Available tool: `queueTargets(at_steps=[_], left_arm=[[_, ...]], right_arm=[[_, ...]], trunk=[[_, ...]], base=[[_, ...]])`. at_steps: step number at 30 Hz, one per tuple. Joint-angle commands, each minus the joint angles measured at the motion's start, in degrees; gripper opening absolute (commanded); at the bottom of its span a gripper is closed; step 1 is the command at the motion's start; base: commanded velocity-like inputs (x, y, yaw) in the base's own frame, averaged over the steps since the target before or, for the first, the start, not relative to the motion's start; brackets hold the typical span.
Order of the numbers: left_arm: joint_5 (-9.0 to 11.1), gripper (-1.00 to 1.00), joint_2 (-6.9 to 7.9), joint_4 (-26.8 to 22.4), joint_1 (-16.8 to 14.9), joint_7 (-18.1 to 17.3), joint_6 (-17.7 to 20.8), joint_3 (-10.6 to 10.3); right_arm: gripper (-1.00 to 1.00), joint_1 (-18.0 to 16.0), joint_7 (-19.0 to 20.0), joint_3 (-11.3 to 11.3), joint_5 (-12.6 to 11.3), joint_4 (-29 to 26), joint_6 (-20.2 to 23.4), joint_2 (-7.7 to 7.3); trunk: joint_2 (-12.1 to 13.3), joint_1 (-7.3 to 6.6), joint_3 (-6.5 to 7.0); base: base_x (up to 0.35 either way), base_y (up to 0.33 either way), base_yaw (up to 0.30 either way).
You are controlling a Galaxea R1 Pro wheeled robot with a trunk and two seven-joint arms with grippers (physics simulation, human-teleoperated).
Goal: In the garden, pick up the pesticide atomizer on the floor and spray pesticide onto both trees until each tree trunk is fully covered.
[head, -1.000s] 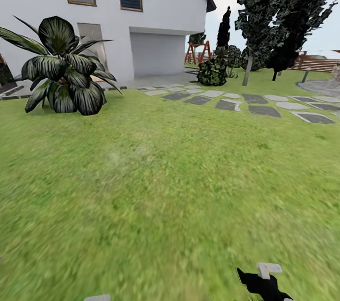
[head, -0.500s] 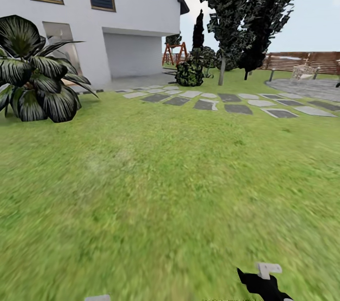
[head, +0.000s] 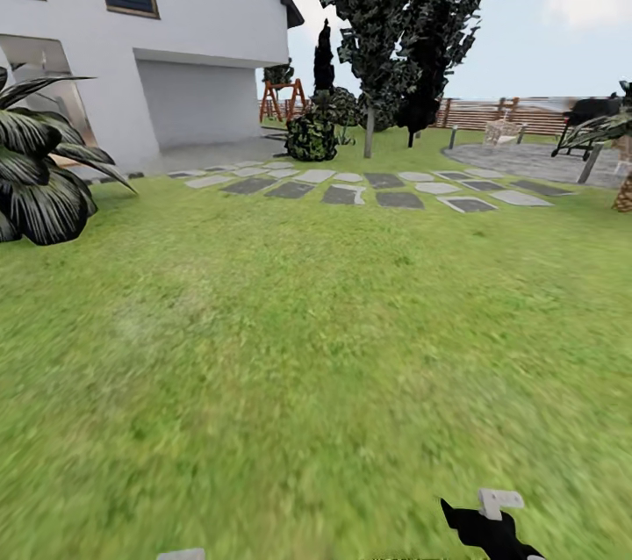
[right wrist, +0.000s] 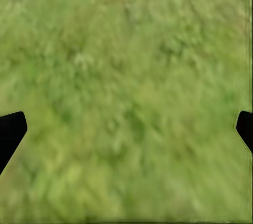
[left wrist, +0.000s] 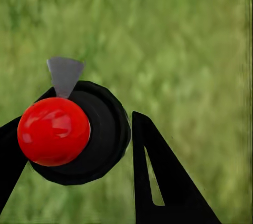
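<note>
Grass lawn (head: 290, 349) everywhere in the head view, with a white house (head: 132, 33) at the far left edge and a stepping-stone path (head: 369, 190) crossing the far side toward a slatted wooden fence (head: 509, 114). A big striped-leaf plant (head: 39, 183) sits by the house, dark thin-trunked trees (head: 395, 7) behind the path. Left gripper (left wrist: 105, 145) is clamped around a dark round-bodied object with a red ball (left wrist: 54, 131) on it, looks like the atomizer but can't say for sure. Right gripper (right wrist: 126, 129) is spread wide over bare grass, holding nothing.
</note>
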Motion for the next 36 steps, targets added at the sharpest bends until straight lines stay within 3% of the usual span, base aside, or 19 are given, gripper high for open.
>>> queueTargets(at_steps=[1, 6, 18, 22, 36], left_arm=[[-0.6, -1.0, 0.01, 0.1, 0.0, 0.2, -0.2, 0.4], [-0.6, -1.0, 0.02, 0.1, 0.0, 0.2, -0.2, 0.4], [-1.1, -1.0, -0.04, 0.3, 0.0, 0.2, -0.2, 0.3], [-3.5, -1.0, -0.07, 0.4, 0.0, 0.5, -0.2, 0.3], [-3.9, -1.0, -0.07, 0.5, 0.0, 0.7, -0.2, 0.3]], right_arm=[[1.0, -0.1, 0.4, -0.5, 0.6, 0.0, -0.4, 0.05], [1.0, -0.1, 0.4, -0.4, 0.6, 0.1, -0.4, 0.05], [1.0, -0.1, 0.4, -0.5, 0.6, 0.1, -0.4, 0.05], [1.0, -0.1, 0.4, -0.5, 0.6, 0.1, -0.4, 0.05], [1.0, -0.1, 0.4, -0.6, 0.6, 0.1, -0.4, 0.05]], trunk=[[0.4, -0.23, 0.14], [2.4, -1.33, 1.03], [2.4, -1.33, 1.03], [2.4, -1.33, 1.03], [2.4, -1.33, 1.03]], base=[[0.0, 0.0, -0.3], [0.0, 0.0, -0.3], [0.028, -0.012, -0.3], [0.224, -0.153, -0.3], [0.19, -0.218, -0.3]])
